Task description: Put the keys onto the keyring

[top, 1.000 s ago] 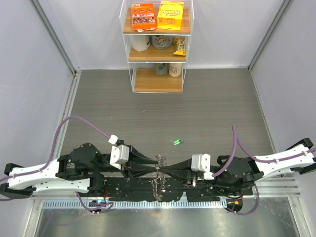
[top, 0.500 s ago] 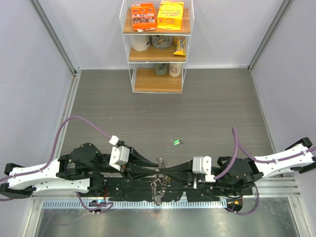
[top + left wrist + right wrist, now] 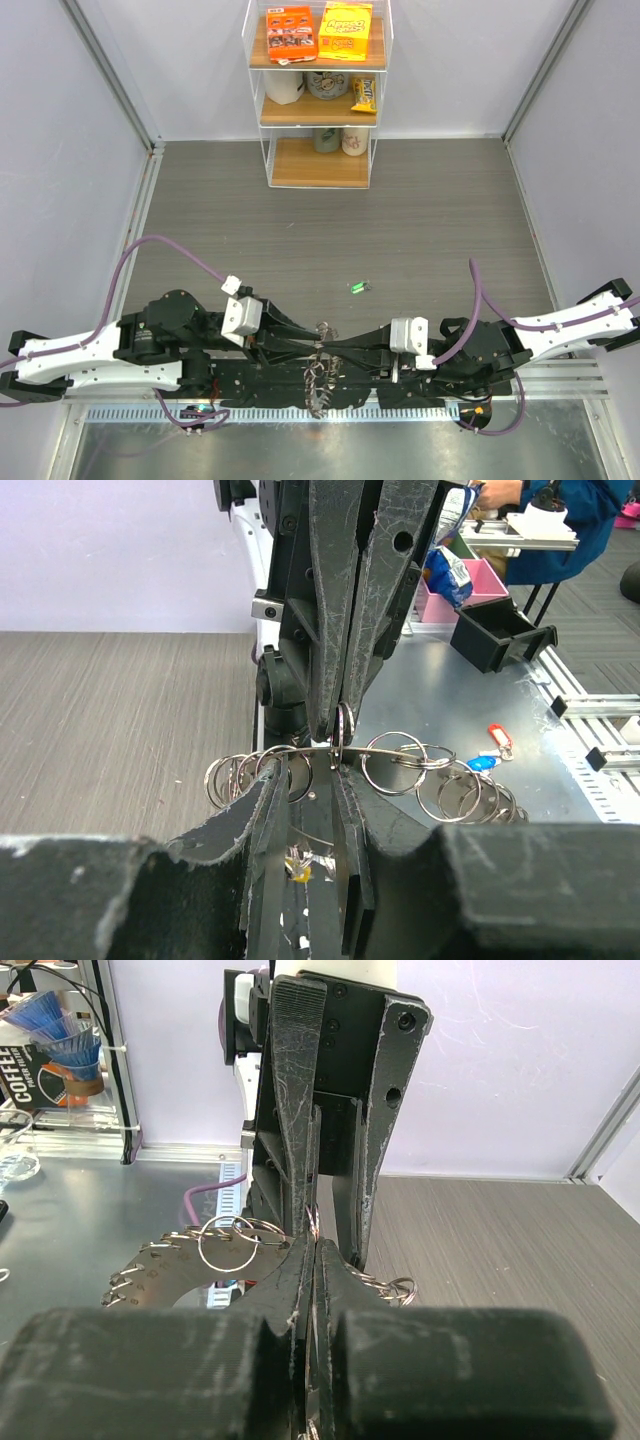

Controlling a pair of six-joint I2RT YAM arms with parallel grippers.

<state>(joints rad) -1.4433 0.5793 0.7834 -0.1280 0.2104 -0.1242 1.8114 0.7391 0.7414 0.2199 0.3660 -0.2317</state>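
Dark box (image 3: pixel 22 1064), right wrist view: white capitals "COFFEE". Shelf snack packets (image 3: pixel 345 30): print too small to read.

Seen from above, the light is even, soft and fairly bright, with no hard shadows. The tabletop (image 3: pixel 430 220) grain reads cleanly, the metal strip (image 3: pixel 300 450) at the near edge has a dull sheen, and the black parts of my arms (image 3: pixel 170 325) lose detail. Through my wrist cameras, my left gripper (image 3: pixel 310 772) and right gripper (image 3: pixel 310 1250) sit so close to the lens that their bases blur into dark blocks. The keyring (image 3: pixel 150 1268) glints sharply, and the pale wall (image 3: pixel 500 1060) behind is bright.
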